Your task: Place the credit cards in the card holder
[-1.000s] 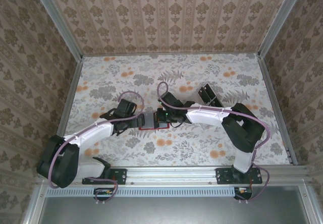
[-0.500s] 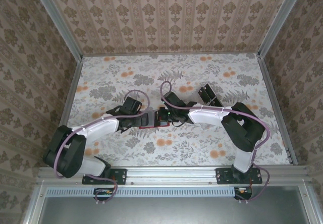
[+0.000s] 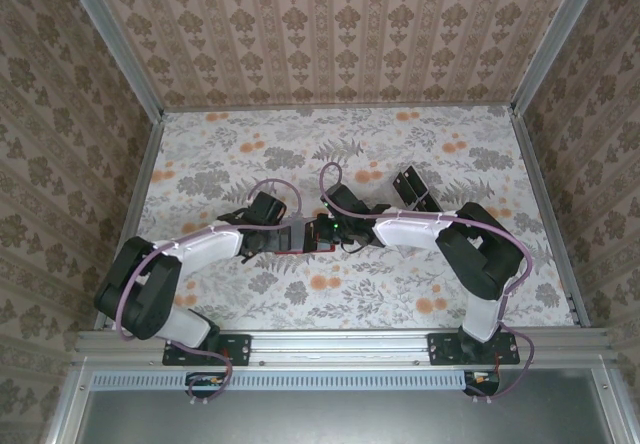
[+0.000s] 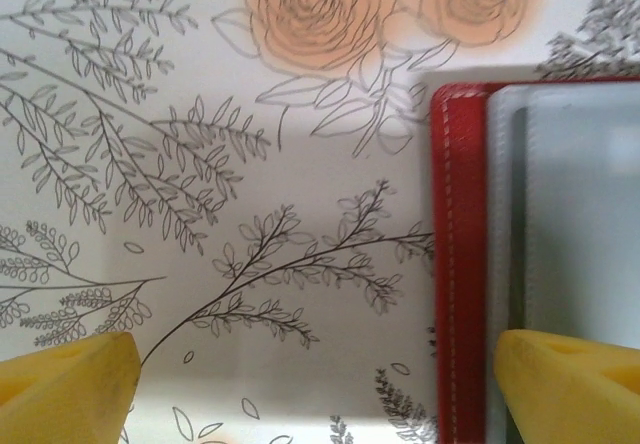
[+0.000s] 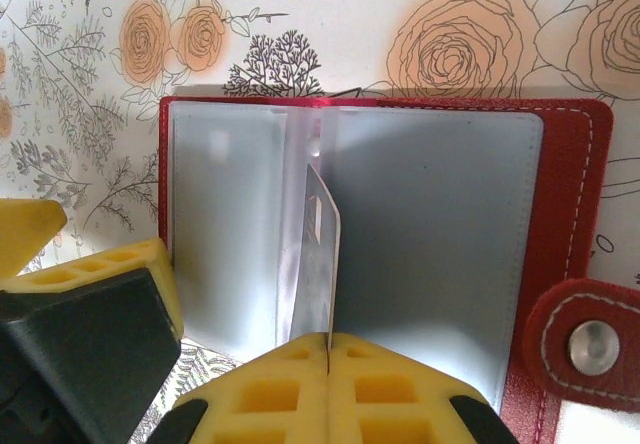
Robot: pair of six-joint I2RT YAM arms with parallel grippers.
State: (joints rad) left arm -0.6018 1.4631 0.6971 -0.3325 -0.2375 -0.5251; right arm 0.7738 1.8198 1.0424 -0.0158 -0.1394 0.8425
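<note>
Red card holder [image 5: 575, 164] lies open flat at table ctr, long axis left–right. Right gripper [image 5: 327, 344] pinched tight on upright thin sheet [image 5: 318, 264] — card or sleeve unclear. Left gripper [image 4: 320, 394] spread wide, empty.

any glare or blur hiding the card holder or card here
Left wrist: the left gripper has blurred pads, and the card holder edge is soft. Right wrist: pale glare sits on the clear sleeves, and the card in the right gripper looks washed grey. Top external: even light, but the grippers cover most of the card holder.
</note>
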